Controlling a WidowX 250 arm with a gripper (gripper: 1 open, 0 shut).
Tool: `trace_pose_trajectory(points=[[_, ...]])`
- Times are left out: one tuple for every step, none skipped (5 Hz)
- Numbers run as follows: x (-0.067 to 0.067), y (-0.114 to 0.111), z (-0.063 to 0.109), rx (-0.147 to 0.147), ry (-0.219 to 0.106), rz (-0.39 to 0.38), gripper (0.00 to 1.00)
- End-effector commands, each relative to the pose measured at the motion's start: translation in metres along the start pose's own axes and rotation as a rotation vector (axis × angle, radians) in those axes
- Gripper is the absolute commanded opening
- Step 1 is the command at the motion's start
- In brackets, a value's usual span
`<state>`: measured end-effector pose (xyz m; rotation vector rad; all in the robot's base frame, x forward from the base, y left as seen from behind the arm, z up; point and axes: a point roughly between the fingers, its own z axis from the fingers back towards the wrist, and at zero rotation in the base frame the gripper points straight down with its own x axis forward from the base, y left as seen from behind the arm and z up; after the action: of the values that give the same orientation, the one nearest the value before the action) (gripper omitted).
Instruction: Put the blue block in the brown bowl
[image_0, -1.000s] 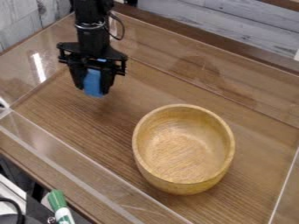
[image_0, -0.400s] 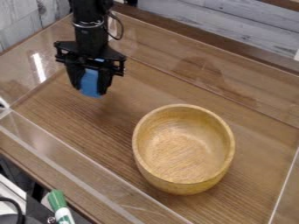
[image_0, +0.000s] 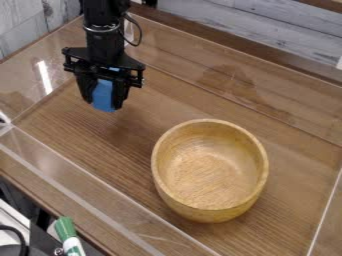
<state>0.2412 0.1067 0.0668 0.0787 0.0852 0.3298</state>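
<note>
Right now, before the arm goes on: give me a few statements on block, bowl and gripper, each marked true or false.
1. The gripper is closed on the block. True.
2. The block is in the bowl. False: it is at the gripper, away from the bowl.
3. The bowl stands upright, opening up. True.
4. The bowl holds a green marker. False: nothing is in the bowl; a white-and-green object lies outside it, near the lower left of the picture.
5. The block is blue. True.
</note>
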Motion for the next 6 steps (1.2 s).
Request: trace_pose_trajectory(points=[[0.004, -0.001, 0.017, 0.006, -0.056, -0.009, 0.0], [0.003, -0.003, 0.017, 0.006, -0.052, -0.014, 0.0], [0.003, -0.004, 0.018, 0.003, -0.05, -0.02, 0.0], [0.003, -0.005, 0.021, -0.002, -0.048, -0.023, 0.0], [-0.003, -0.013, 0.029, -0.007, -0.053, -0.043, 0.0], [-0.011, -0.023, 0.043, -0.013, -0.061, -0.074, 0.0]])
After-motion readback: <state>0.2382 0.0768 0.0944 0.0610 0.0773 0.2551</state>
